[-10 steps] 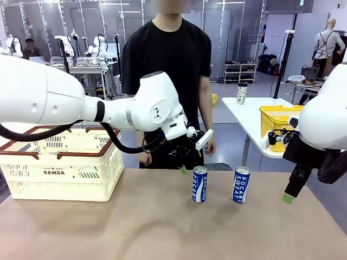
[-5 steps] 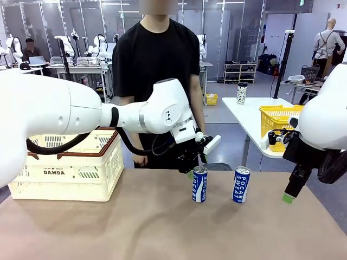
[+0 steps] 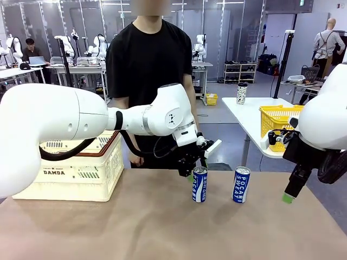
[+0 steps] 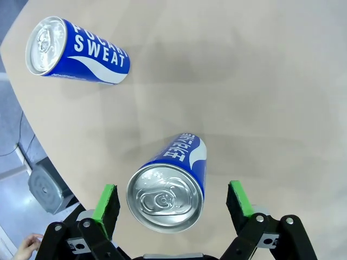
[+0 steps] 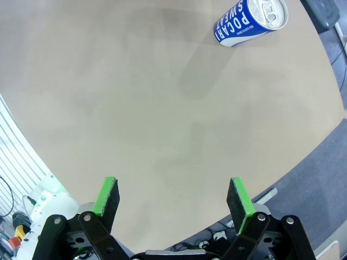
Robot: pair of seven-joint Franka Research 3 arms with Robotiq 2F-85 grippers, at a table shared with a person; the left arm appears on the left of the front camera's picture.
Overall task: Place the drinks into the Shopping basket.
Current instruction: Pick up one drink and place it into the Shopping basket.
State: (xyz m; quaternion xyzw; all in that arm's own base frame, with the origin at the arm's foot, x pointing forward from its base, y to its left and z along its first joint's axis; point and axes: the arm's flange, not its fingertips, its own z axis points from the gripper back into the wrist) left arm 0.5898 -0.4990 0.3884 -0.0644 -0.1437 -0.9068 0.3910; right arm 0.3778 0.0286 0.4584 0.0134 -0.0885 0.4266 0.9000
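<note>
The left pincer is spread wide. It hangs right over the left can, a slim blue-and-white drink that stands upright on the desk. In the left wrist view the can's silver top sits between the two green pads, with a clear gap on each side, so nothing is gripped. In the front view the fingertips are at about the height of the can's top, and the left arm reaches across the middle of the desk to get there.

The right can, with the same blue-and-white print, stands upright just beside the first one, on its right and apart from it. Both cans are near the far edge of the desk.

The right pincer is also wide open and holds nothing. It hovers over bare desk near the right edge, well apart from the right can.

The shopping basket, cream lattice with a dark red rim, rests on the left part of the desk, well apart from both cans.

A person in a black shirt stands at the far side.
</note>
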